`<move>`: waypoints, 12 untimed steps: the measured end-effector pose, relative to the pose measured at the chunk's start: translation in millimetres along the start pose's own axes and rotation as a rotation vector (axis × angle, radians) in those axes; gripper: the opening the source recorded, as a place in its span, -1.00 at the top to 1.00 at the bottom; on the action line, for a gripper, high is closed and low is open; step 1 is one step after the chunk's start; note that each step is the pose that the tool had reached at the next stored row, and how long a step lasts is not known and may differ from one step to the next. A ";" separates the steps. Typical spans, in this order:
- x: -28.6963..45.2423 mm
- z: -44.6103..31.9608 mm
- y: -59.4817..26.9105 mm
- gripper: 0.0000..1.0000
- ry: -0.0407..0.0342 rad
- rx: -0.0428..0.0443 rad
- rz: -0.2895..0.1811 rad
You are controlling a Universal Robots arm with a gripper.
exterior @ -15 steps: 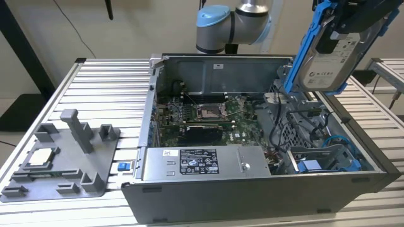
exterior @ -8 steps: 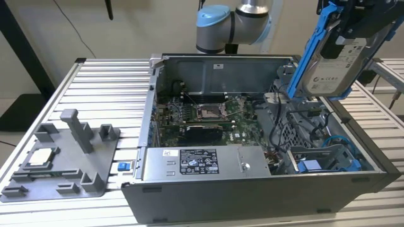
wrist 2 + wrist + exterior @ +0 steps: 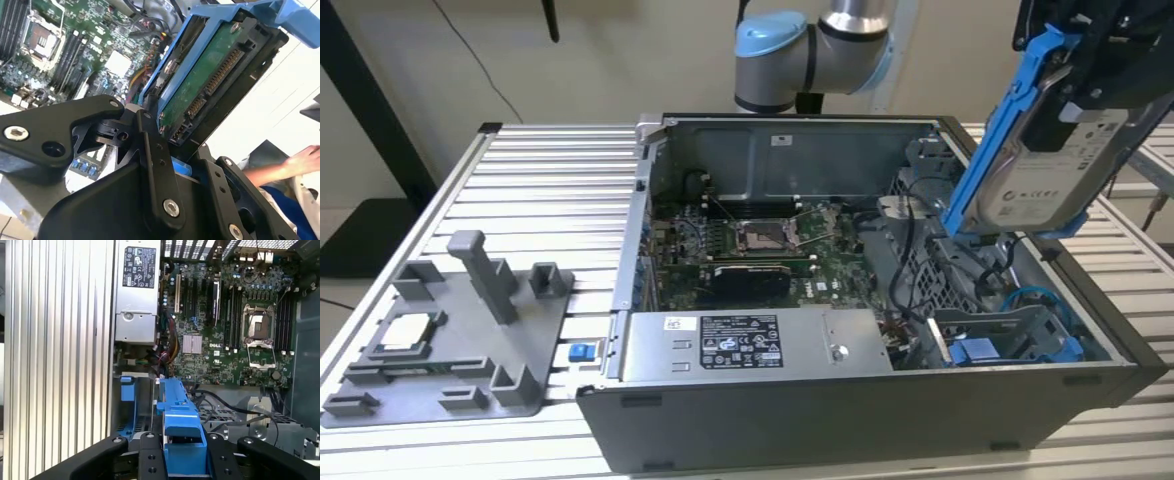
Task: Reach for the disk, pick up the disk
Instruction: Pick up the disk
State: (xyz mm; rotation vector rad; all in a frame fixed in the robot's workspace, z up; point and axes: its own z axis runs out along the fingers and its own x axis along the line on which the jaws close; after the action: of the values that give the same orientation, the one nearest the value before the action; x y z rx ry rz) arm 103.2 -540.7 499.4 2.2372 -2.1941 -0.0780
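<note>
The disk [image 3: 1047, 170] is a silver-grey hard drive with a white label in a bright blue carrier bracket. It hangs tilted, almost on edge, above the open computer case's corner at the exterior view's right. My gripper [image 3: 1083, 100] is shut on its upper end, and the drive's lower end is level with the case's rim. In the second wrist view the disk's green circuit-board underside [image 3: 200, 85] and connector run out from between the black fingers [image 3: 152, 150]. In the first wrist view the blue carrier [image 3: 180, 425] sits between the two fingers [image 3: 150, 457].
The open computer case [image 3: 854, 415] holds a motherboard [image 3: 747, 250], a power supply [image 3: 747, 345], cables and a blue drive bay [image 3: 1001, 345]. A grey fixture [image 3: 454, 340] with a silver chip [image 3: 403, 333] lies at the exterior view's left, beside a small blue clip [image 3: 580, 352]. A person's hand [image 3: 300, 162] shows nearby.
</note>
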 end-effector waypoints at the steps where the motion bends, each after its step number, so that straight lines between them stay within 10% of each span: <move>1: 3.2 0.3 0.0 1.00 0.0000 0.0000 0.000; 12: 34.6 10.0 0.3 1.00 -0.0002 0.0000 0.002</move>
State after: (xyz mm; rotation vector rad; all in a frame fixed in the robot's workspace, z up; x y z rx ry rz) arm 103.2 -575.0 488.3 2.2348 -2.1967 -0.0782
